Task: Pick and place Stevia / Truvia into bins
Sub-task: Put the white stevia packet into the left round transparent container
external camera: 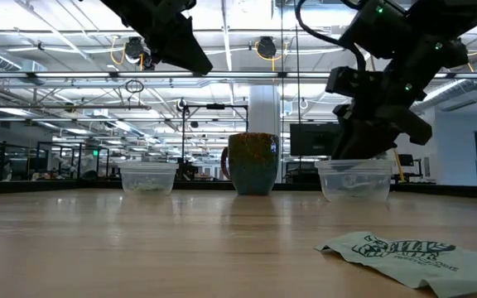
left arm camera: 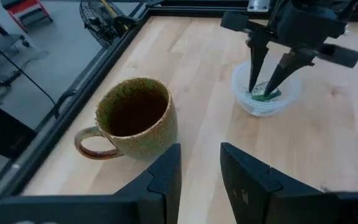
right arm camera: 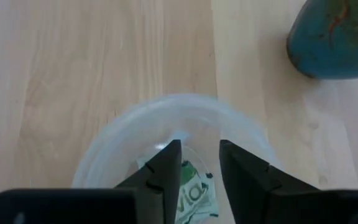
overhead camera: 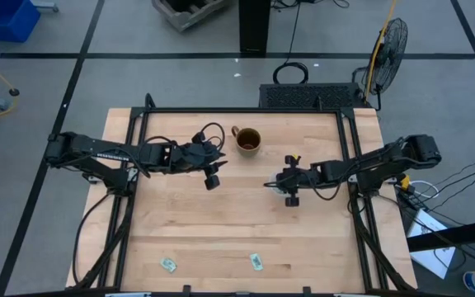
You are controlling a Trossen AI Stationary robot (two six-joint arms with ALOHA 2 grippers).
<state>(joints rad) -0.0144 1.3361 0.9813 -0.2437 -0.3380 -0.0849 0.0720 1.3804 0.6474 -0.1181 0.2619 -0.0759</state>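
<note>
From above, the wooden desk (overhead camera: 237, 223) carries a brown mug (overhead camera: 247, 140) near its far edge. The left tool (overhead camera: 212, 178) hangs over the desk just left of the mug, and the right tool (overhead camera: 291, 191) hangs to the mug's right; the cups beneath them are hidden by the arms. Two Stevia packets lie flat near the front edge, well apart from both arms: one at the left (overhead camera: 168, 264) and one nearer the middle (overhead camera: 256, 261).

At desk height, the mug (external camera: 253, 163) stands between two clear cups. The left cup (external camera: 148, 176) sits apart from the dark arm above it. The right cup (external camera: 355, 179) has an arm reaching down into it from above. A green-and-white packet (external camera: 404, 253) lies flat in the foreground.

From the left wrist, the left tool (left arm camera: 200, 169) has its fingers slightly apart with nothing between them, above bare wood beside the mug (left arm camera: 132, 118). Farther off, the right tool (left arm camera: 270, 81) dips into a clear cup (left arm camera: 246, 102), its fingers apart around a green packet (left arm camera: 264, 93) inside.

From the right wrist, the right tool (right arm camera: 199, 163) sits inside the cup (right arm camera: 120, 140), fingers slightly apart, with a green-printed packet (right arm camera: 194, 194) lying on the cup's bottom between them. The mug (right arm camera: 337, 37) stands near the cup.
</note>
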